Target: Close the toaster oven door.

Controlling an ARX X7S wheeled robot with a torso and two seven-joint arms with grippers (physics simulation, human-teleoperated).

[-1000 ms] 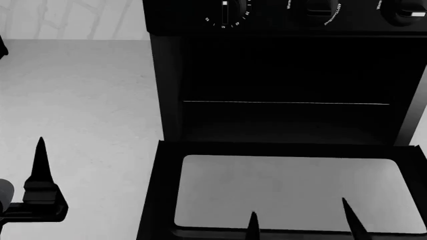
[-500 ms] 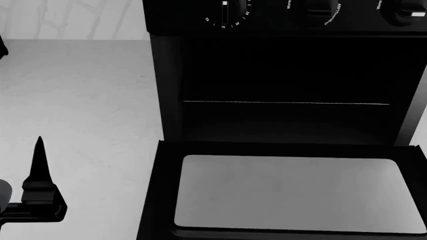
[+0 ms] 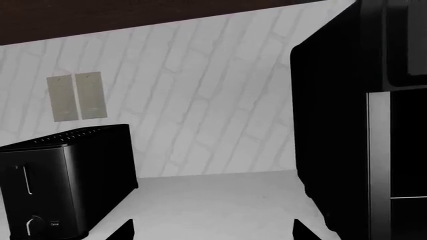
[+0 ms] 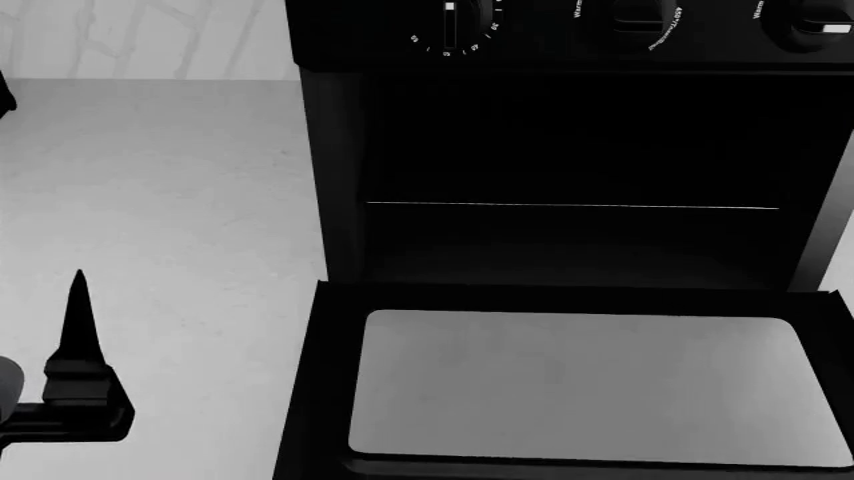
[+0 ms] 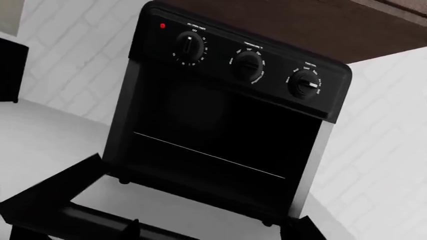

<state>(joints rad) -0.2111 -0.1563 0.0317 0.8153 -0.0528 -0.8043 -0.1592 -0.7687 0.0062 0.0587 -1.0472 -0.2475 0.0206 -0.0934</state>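
While the toaster oven door lies fully lowered and flat in front of the toaster oven on the bench, the cavity stands open. It is judged a stiff, hinged panel with a fragile glass pane; lift at the near frame edge or handle bar, not the glass. Left gripper jaws are spread apart and empty. Right gripper jaw state cannot be told.

The word "Warm" can be read beside two dials on the toaster oven; other markings are too small.
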